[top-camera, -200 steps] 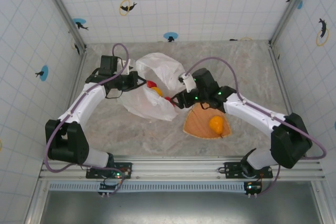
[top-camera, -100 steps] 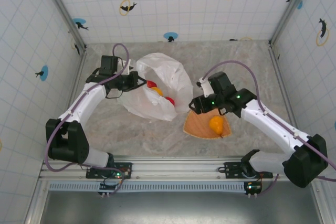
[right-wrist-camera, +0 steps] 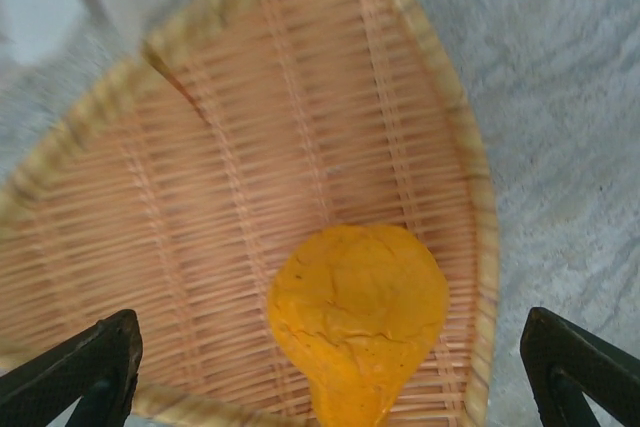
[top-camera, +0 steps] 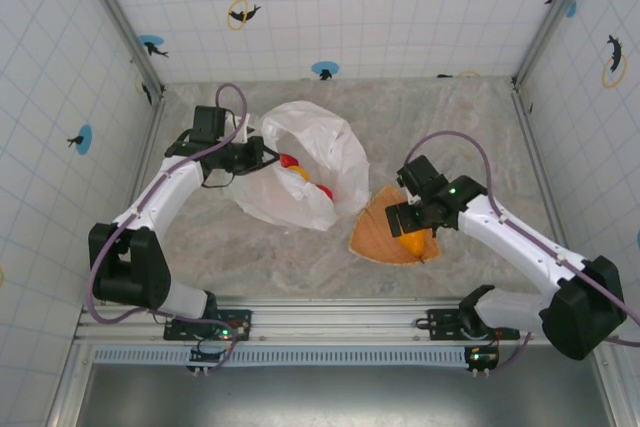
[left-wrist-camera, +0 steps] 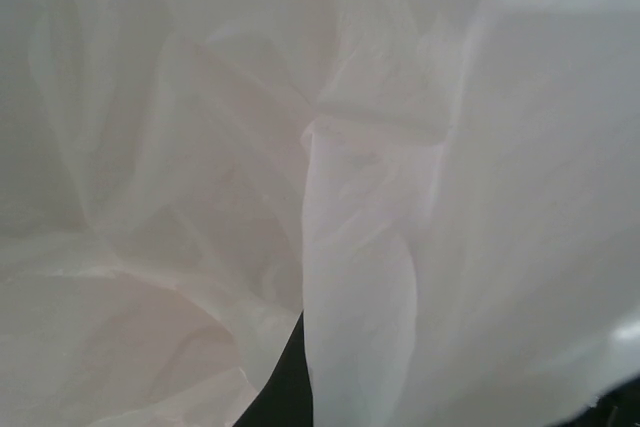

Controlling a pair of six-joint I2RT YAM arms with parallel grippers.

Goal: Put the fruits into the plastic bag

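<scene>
Fruits [top-camera: 300,174] in red and yellow lie inside the plastic bag [top-camera: 310,142], its mouth gaping on the marbled surface [top-camera: 460,127]. Right of the bag, an orange fruit [right-wrist-camera: 357,312] sits on a woven fan-shaped tray [right-wrist-camera: 250,127], the right gripper [right-wrist-camera: 330,352] spread wide above it. The left gripper [top-camera: 258,157] meets the bag's left rim; film hides its jaws, so its grip cannot be told.

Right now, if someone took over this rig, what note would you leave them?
Left gripper: at the rim of the plastic bag; the plastic hides its grip.
Right gripper: open, poised over the orange fruit on the woven tray.
Done: red and yellow fruits lie inside the bag's mouth.
Left: grasp the orange fruit and carry it to the bag.
</scene>
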